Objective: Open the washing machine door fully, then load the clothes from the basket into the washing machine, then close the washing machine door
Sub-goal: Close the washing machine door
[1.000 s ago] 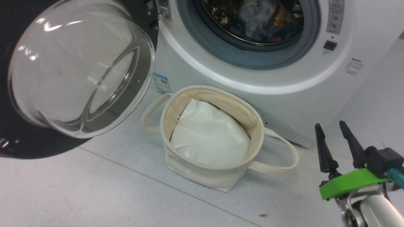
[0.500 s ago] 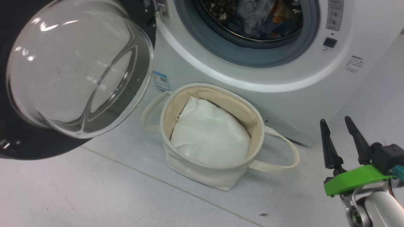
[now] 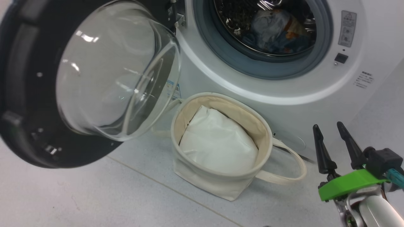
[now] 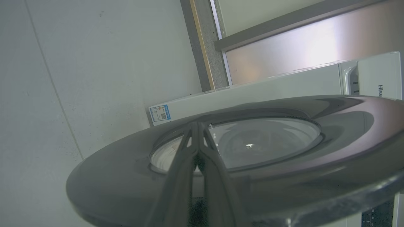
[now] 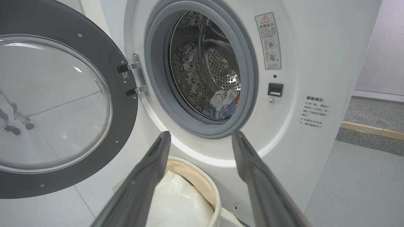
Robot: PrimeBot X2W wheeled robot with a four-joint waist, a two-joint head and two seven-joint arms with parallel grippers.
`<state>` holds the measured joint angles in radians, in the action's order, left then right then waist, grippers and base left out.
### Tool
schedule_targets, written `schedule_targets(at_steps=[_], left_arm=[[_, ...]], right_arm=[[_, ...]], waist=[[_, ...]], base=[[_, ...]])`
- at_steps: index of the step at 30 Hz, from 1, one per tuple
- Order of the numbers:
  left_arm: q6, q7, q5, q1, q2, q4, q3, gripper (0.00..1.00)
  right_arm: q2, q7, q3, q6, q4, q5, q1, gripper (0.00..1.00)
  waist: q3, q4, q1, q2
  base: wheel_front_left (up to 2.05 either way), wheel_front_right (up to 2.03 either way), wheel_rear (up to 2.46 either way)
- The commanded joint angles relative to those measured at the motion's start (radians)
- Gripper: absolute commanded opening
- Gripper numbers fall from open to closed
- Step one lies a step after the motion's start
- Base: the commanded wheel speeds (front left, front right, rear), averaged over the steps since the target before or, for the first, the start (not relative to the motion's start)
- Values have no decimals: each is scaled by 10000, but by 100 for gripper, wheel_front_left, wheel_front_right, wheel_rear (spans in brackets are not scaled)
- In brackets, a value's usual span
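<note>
The washing machine [image 3: 252, 91] stands with its drum open. The washing machine door [image 3: 19, 94] hangs swung out at the left, its glass bowl [image 3: 116, 72] bulging toward me. Light blue clothes [image 3: 277, 31] with orange prints lie inside the drum, seen too in the right wrist view as clothes [image 5: 222, 104]. The basket [image 3: 268, 138] sits on the floor against the machine's front. My right gripper [image 3: 327, 125] hovers open at the lower right, beside the basket. In the left wrist view my left gripper [image 4: 198, 126] is shut, its fingers lying along the door's [image 4: 284, 176] outer face.
A plain white cloth bundle [image 3: 217, 142] fills the basket. One loop handle [image 3: 293, 164] of the basket reaches toward my right gripper. A blue label [image 4: 160, 113] marks the machine's lower front. Grey floor [image 3: 94, 195] spreads in front of the machine.
The head camera has shifted, sliding the whole scene right and down. The door's bowl looks narrower and more of its black rim shows, so it has turned on its hinge. The right gripper stays open.
</note>
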<state>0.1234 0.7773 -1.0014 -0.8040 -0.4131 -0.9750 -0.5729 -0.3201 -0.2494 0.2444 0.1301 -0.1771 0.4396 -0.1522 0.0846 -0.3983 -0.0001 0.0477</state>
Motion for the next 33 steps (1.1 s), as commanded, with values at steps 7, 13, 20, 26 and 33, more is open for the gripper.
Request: schedule_targets(at_steps=[7, 13, 20, 26, 33], left_arm=[[69, 2294, -307, 731, 154, 1669, 688, 0], [-217, 3480, -640, 1370, 928, 3458, 1004, 0], [-902, 4621, -689, 2449, 1806, 5969, 1610, 0], [-1435, 5106, -619, 3319, 2385, 7893, 1987, 0], [-1819, 5545, -616, 3848, 2805, 9032, 2389, 0]], right_arm=[[120, -124, 59, 6, 374, 91, 111, 100], [262, -124, -76, 6, 290, 108, 323, 100], [488, -124, -42, 6, 329, 123, 323, 100], [673, -124, -200, 6, 265, 137, 540, 100], [829, -124, -241, 6, 341, 98, 548, 100]], waist=[[-277, -295, 1, -1], [-408, -584, 1, -1], [-658, -532, 1, -1], [-944, -236, 1, -1], [-1018, 423, 1, -1]], base=[[0, 0, 0], [0, 0, 0], [0, 0, 0], [0, 0, 0], [0, 0, 0]])
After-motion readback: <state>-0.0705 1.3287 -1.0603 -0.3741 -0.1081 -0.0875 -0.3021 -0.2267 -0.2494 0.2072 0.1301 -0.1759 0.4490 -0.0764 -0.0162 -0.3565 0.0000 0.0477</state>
